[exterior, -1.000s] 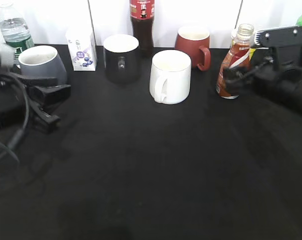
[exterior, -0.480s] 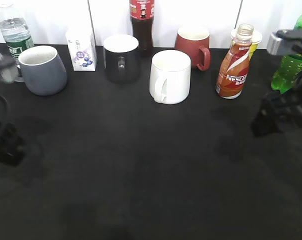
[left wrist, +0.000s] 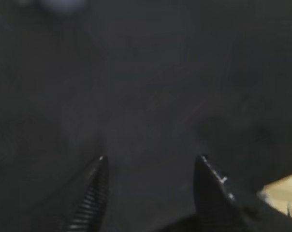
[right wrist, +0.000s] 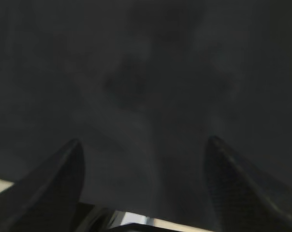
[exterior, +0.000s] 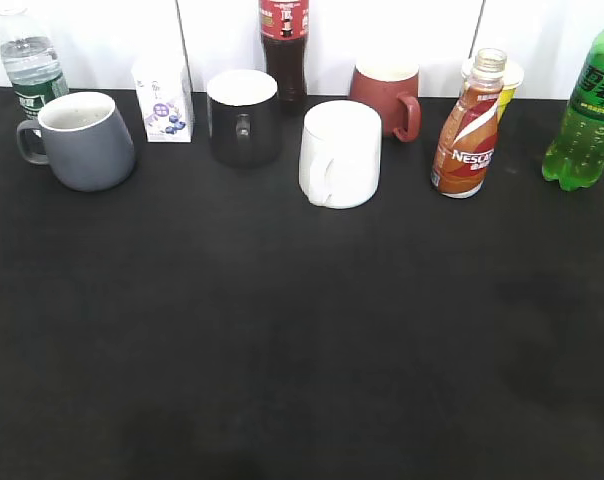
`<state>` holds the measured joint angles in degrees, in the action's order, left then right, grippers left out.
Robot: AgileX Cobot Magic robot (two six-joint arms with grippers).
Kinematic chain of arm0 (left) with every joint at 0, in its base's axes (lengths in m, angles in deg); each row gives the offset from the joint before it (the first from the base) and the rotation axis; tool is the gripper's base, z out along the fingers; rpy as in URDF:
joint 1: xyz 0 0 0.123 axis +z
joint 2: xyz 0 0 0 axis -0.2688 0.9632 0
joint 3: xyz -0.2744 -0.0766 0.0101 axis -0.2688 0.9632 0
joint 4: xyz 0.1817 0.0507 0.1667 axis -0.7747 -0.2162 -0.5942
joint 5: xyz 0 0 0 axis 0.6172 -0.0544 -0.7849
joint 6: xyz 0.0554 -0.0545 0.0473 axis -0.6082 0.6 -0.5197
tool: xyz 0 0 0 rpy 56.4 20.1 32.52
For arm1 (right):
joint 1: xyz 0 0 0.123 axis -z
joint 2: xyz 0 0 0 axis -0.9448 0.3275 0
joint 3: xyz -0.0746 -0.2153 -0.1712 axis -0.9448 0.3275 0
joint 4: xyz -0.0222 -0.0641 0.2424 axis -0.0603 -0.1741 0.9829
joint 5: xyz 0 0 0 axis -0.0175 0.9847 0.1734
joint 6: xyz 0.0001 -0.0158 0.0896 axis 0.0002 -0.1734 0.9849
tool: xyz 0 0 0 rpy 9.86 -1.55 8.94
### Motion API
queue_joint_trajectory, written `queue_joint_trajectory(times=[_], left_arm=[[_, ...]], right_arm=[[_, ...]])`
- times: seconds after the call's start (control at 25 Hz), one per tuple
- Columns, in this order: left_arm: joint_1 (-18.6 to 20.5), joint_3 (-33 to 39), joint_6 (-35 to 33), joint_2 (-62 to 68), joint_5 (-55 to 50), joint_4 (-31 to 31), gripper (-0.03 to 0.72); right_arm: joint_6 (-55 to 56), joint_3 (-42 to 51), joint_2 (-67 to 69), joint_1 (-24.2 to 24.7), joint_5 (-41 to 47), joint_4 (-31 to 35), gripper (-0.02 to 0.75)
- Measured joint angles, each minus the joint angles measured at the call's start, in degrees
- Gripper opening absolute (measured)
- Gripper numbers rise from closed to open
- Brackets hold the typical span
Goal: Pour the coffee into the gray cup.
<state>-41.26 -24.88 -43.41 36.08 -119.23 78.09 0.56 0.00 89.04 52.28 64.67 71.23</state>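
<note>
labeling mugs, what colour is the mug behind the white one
Dark red mug, clearest in the exterior view.

I see my right gripper (right wrist: 143,145) with fingers (right wrist: 59,174) spread wide over blurred black table (right wrist: 146,58).

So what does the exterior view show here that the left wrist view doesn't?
Only the exterior view shows the row of drinks: the gray cup far left, the Nescafe coffee bottle toward the right, and the white mug between them, with no arm in frame. Only the left wrist view shows the left end effector, its fingers apart and holding nothing. Both show the black tabletop.
</note>
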Motion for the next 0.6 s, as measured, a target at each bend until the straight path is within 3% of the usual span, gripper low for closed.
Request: queue_joint_trajectory(times=[0.2,0.28,0.44,0.6], left_arm=[[0.0,1.1,0.0,-14.6,-0.2,-0.1,0.429],[0.0,5.0,0.0,-15.5,-0.3,-0.1,0.429],[0.0,12.8,0.0,-15.7,3.6,-0.2,0.429],[0.0,18.0,-0.1,-15.9,6.3,-2.4,0.429]], right_arm=[[0.7,1.0,-25.9,0.0,1.2,-5.9,0.596],[0.8,4.6,-32.6,0.0,1.3,-6.5,0.596],[0.4,15.0,-36.4,0.0,1.3,-6.6,0.596],[-4.3,21.1,-36.4,0.0,-5.1,-3.7,0.596]])
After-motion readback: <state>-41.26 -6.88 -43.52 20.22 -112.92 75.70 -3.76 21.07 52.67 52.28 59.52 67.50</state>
